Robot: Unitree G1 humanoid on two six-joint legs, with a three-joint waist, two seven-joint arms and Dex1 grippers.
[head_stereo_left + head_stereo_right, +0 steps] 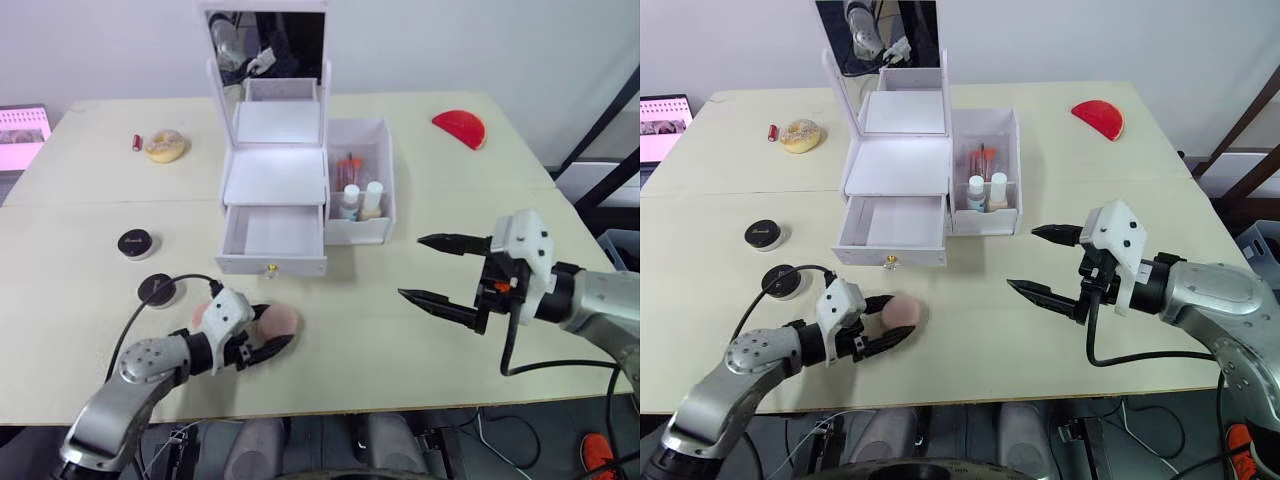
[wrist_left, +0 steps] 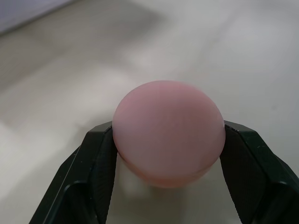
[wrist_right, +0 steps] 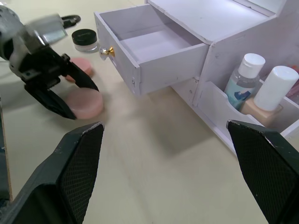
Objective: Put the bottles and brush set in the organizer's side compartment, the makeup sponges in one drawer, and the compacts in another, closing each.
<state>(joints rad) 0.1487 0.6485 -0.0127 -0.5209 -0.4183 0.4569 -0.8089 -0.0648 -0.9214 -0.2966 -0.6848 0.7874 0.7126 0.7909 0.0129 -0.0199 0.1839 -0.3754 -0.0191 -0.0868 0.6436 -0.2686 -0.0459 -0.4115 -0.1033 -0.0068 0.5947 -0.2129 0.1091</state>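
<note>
My left gripper (image 1: 262, 347) pinches a pink makeup sponge (image 1: 279, 322) at the table's near left edge; soft, it could squirm free on lifting. My right gripper (image 1: 440, 268) hangs spread wide, empty. Farther off, the organizer's upper drawer (image 1: 272, 238) stands open.

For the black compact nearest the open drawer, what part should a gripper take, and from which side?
Take the black compact across its round rim, coming down from above. It lies flat on the table as a low disc, so only opposite edges give the fingers purchase. The left gripper is nearer but probably busy: it sits closed around a pink makeup sponge. The cable looping beside the compact could get in the way.
</note>
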